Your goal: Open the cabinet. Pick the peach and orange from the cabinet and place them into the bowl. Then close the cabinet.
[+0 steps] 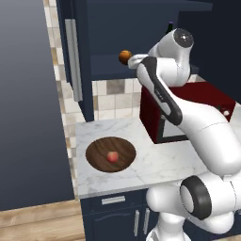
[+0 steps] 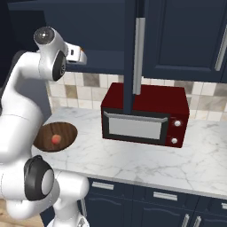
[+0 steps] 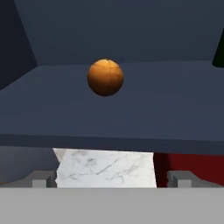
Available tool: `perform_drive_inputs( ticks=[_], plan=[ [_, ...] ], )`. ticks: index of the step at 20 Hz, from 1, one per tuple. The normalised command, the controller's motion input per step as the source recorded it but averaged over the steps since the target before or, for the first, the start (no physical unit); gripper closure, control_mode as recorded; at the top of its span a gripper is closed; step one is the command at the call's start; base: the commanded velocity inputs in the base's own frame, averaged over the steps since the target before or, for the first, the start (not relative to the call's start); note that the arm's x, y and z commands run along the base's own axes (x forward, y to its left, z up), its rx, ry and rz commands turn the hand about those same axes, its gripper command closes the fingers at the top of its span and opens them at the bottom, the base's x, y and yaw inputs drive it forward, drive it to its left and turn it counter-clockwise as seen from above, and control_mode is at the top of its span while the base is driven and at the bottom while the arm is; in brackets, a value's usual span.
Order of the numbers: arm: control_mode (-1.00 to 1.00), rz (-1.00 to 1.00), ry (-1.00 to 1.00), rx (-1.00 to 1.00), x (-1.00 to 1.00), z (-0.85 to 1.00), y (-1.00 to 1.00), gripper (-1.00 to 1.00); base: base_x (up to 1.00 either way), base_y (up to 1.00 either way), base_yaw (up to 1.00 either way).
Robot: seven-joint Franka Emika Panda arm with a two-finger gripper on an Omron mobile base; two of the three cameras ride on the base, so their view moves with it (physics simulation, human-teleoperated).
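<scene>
Up on the cabinet (image 1: pixel 77 56) shelf sits one orange (image 3: pixel 105 77), on the dark navy board and well back from its front edge; the left base view shows the same orange (image 1: pixel 124 56) just beside the white hand, not touched by it. Both cabinet doors stand open, each with one long silver bar handle, so two handles in all: one on the left door (image 1: pixel 73 59) and one on the right door (image 2: pixel 138 55), which hangs edge-on in front of the microwave (image 2: pixel 144 116). The fingers (image 3: pixel 111 178) are spread wide and hold nothing, their two tips at the bottom of the hand view, well short of the orange and below the shelf's front edge. One wooden bowl (image 1: pixel 96 151) rests on the marble table (image 1: pixel 160 160), left of the single red microwave, and one peach (image 1: pixel 112 156) lies inside it, near the middle. From the right base view the bowl (image 2: pixel 66 133) and the peach (image 2: pixel 56 139) appear beside the arm's white links. Below the table, navy base cabinets (image 2: pixel 150 204) carry short silver handles; at least five show in the right base view.
</scene>
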Motion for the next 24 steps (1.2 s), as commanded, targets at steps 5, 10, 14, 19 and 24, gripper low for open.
perform_drive_inputs(
  ticks=[5, 10, 14, 19, 24],
  plan=[
    [-1.0, 0.02, 0.0, 0.02, 0.32, 0.0, 0.15, -1.0, 0.0, 0.0, 0.0],
    [-1.0, 0.0, 0.0, 0.04, 0.37, 0.0, 0.0, -1.0, 0.0, 0.0, 0.0],
    [-1.0, 0.0, 0.0, 0.02, 0.42, 0.0, 0.01, -1.0, 0.0, 0.0, 0.0],
    [-1.0, 0.0, 0.0, 0.01, 0.45, 0.0, 0.08, -1.0, 0.0, 0.0, 0.0],
    [-1.0, 0.0, 0.0, 0.0, 0.44, 0.0, 0.12, -1.0, 0.0, 0.0, 0.0]
  ],
)
